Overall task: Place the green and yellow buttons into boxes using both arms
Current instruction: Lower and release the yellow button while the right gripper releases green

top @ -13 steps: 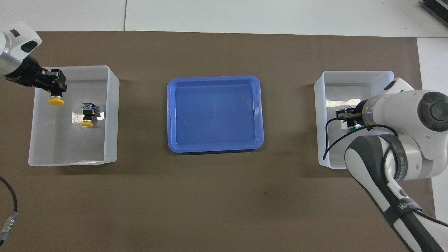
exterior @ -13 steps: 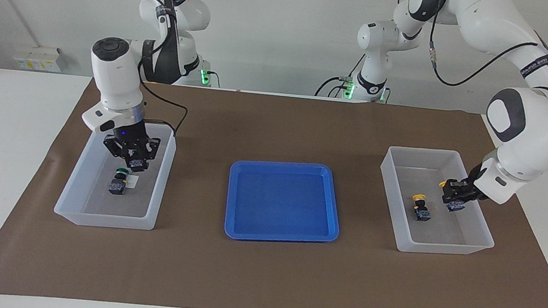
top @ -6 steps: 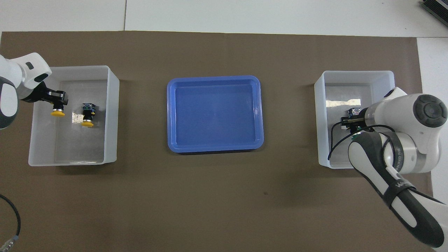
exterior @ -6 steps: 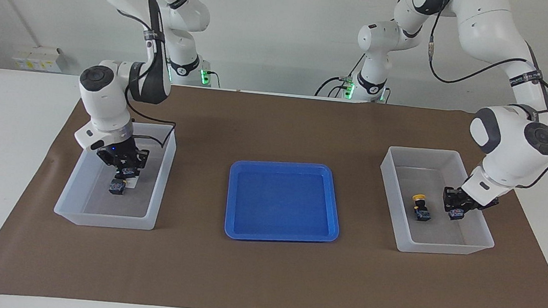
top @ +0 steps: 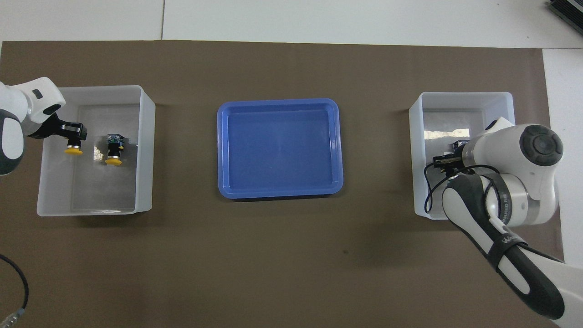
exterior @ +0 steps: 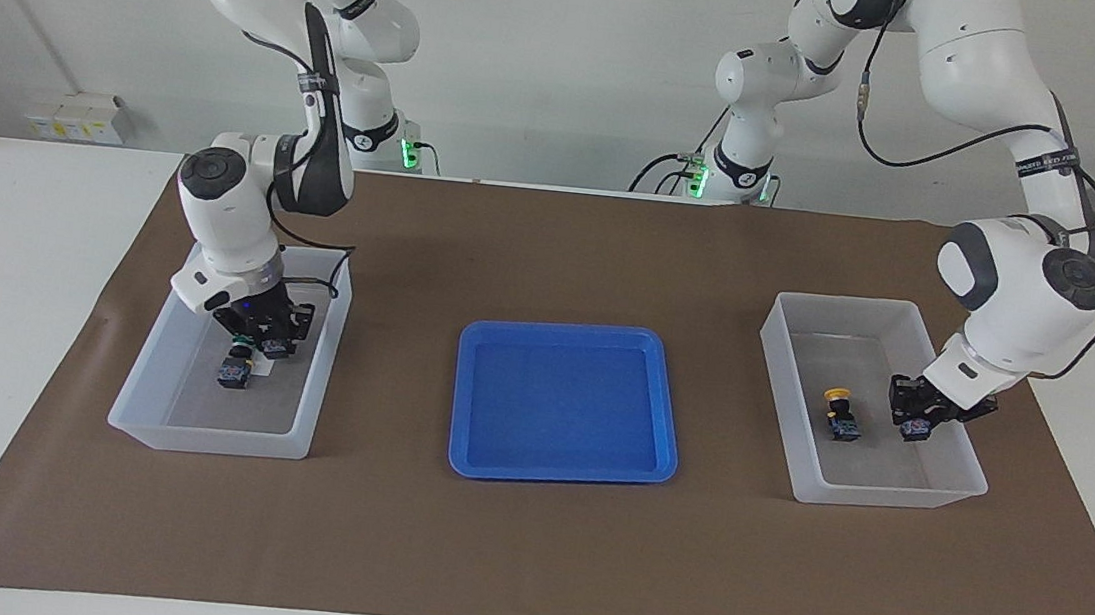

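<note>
The task is nearing completion: 1 yellow button (exterior: 841, 412) and 1 green button (exterior: 235, 368) are lying in the boxes (exterior: 788, 316) at the desk's ends. A second yellow button (top: 73, 148) is being held inside its box by the left gripper (exterior: 914, 411), clamped on it. The right gripper (exterior: 261, 332) is being kept low in its box (exterior: 330, 322); it is holding a button.

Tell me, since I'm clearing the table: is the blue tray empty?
Empty: the blue tray shows only its bare blue floor in both views.
</note>
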Controlling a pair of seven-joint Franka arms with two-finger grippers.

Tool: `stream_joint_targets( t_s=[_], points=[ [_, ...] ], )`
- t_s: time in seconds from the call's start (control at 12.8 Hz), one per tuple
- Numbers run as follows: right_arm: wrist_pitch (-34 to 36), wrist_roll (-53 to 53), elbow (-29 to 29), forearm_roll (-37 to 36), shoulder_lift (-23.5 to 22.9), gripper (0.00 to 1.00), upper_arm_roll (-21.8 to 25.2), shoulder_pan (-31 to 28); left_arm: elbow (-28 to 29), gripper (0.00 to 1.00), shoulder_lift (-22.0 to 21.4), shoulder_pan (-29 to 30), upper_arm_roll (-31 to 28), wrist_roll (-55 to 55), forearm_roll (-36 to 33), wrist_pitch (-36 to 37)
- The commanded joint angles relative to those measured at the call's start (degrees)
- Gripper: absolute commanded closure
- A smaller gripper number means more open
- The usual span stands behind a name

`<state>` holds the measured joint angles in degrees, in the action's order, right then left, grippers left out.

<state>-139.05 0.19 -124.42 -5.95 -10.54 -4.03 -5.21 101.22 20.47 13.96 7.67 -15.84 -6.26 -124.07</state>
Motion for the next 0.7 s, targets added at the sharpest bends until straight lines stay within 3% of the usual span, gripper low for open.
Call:
stream_joint_targets(
  t_s=[0.0,0.08,0.16,0.39,0.63],
  points=[
    [0.1,-0.7,0.3,0.1,0.4,0.0,-0.2,-0.4,2.7,0.88,-2.2,-0.7,-0.2,1.0,-1.2,-1.3],
    [0.8,-1.1,1.1,0.1,0.9,0.0,-0.3,-0.9,2.7,0.46,-2.2,-0.7,-0.2,1.0,-1.2,-1.4],
    [1.6,-1.1,1.5,0.1,1.4,0.0,-0.3,-0.9,2.6,0.31,-2.2,-0.7,-0.3,1.0,-1.2,-1.3],
    [5.2,-0.9,4.8,0.1,5.3,0.0,-0.2,-0.9,2.4,0.29,-2.2,-1.6,-0.3,1.1,-1.2,-0.5],
    [13.2,0.2,11.8,0.2,7.3,0.0,-0.2,-1.0,-2.1,0.29,-2.0,-3.5,-0.2,5.4,-1.1,5.6]
  ],
)
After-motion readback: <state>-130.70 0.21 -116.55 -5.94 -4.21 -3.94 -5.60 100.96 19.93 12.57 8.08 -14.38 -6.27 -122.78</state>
